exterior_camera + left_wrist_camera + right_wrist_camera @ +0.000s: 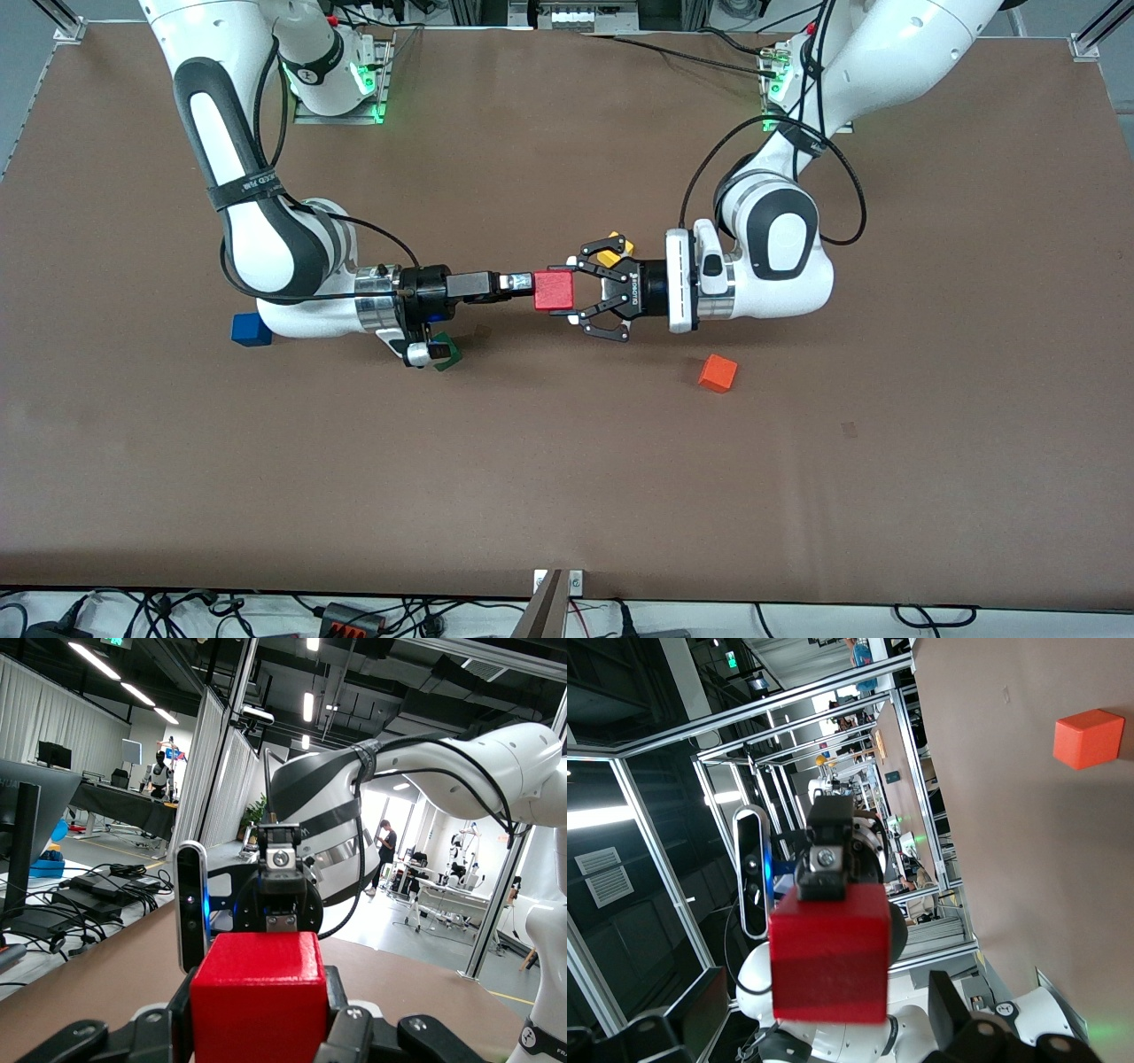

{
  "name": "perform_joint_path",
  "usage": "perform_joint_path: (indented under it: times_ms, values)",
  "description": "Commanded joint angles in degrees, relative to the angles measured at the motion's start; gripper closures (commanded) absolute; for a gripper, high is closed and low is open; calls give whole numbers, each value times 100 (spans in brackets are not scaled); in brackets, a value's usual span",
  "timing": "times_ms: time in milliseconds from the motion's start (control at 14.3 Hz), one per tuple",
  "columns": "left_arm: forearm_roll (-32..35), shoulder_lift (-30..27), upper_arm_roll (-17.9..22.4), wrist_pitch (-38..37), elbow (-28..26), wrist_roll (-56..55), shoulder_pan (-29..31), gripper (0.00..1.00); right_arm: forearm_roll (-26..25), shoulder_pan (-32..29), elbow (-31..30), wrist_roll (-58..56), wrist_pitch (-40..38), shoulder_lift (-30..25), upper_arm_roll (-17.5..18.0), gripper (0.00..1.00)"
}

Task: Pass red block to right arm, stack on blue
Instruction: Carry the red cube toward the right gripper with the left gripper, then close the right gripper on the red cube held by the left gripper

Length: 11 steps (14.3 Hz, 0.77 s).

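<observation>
The left hand point(580, 291) bears small white lettering, possibly "ROBOTIQ"; nothing else is readable.

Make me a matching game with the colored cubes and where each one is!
Things:
1. red block
2. blue cube
3. orange cube
4. green cube

Places:
A. alone on the table, nearest the front camera
B. under the right arm's wrist
C. up in the air between the two grippers
D. on the table beside the right arm's elbow

Pairs: 1-C, 2-D, 3-A, 4-B
</observation>
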Motion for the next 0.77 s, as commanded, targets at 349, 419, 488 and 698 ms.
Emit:
perform_joint_path:
  times_ms: [349, 419, 488, 698]
  values:
    - [-403, 105, -41, 196, -18, 605, -155, 99, 133, 215, 141, 250, 334, 134, -5, 0]
    - [-403, 105, -41, 204, -18, 605, -155, 99, 115, 224, 141, 268, 334, 151, -5, 0]
    - [-403, 105, -41, 204, -27, 605, -163, 99, 115, 224, 141, 268, 334, 160, -5, 0]
    - [-403, 105, -41, 204, -27, 596, -199, 99, 106, 233, 141, 268, 334, 151, -14, 8]
